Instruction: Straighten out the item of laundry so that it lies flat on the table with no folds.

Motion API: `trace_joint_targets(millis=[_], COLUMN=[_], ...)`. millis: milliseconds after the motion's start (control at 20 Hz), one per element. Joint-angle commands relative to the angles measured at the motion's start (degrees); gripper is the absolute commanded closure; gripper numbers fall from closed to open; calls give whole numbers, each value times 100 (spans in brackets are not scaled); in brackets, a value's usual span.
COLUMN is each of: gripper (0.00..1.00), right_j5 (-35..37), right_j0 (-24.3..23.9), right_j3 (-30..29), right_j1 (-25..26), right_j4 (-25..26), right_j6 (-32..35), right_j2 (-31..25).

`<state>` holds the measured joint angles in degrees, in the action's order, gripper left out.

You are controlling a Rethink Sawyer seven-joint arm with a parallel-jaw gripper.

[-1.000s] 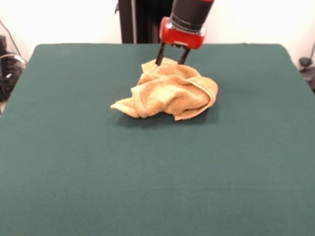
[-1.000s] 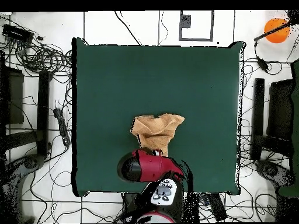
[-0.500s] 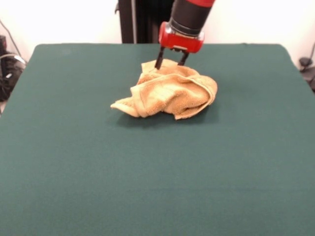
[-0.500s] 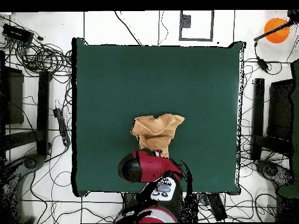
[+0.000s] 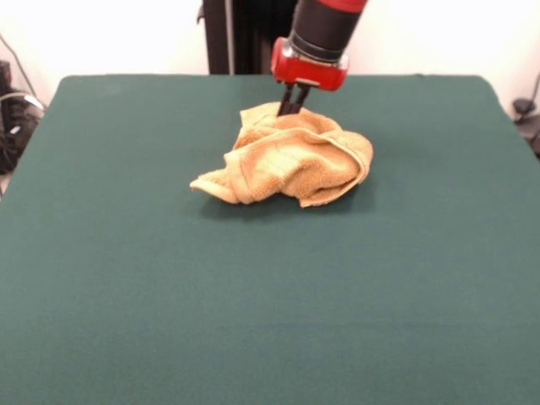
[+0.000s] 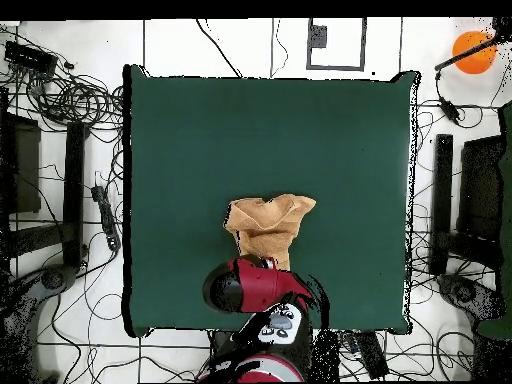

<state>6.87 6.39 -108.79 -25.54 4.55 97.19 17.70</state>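
The item of laundry is a golden-orange terry towel, crumpled into a folded heap on the dark green table. In the overhead view the item of laundry lies toward the table's robot side. My gripper comes down on the heap's far edge, its two black fingers drawn together on a raised fold of the cloth. From above, the red wrist hides the fingers.
Cables and stands ring the table on the floor. An orange ball-like object sits off one corner. Green tabletop stretches wide on all sides of the towel.
The fingers stood apart over the towel's far edge and have since come together on that fold. The heap has barely shifted.
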Motion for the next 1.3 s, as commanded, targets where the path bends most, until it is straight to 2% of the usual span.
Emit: trace_joint_targets(millis=[50,500,800,1300], gripper=[100,100,100,100], right_j5=[-33,-32,443,529], right_j0=[94,82,110,40], right_j3=[325,317,333,302], right_j1=[25,19,-128,-239], right_j4=[-214,-227,-273,-269], right_j6=[1032,1043,969,928], right_j2=[-156,-176,-177,-257])
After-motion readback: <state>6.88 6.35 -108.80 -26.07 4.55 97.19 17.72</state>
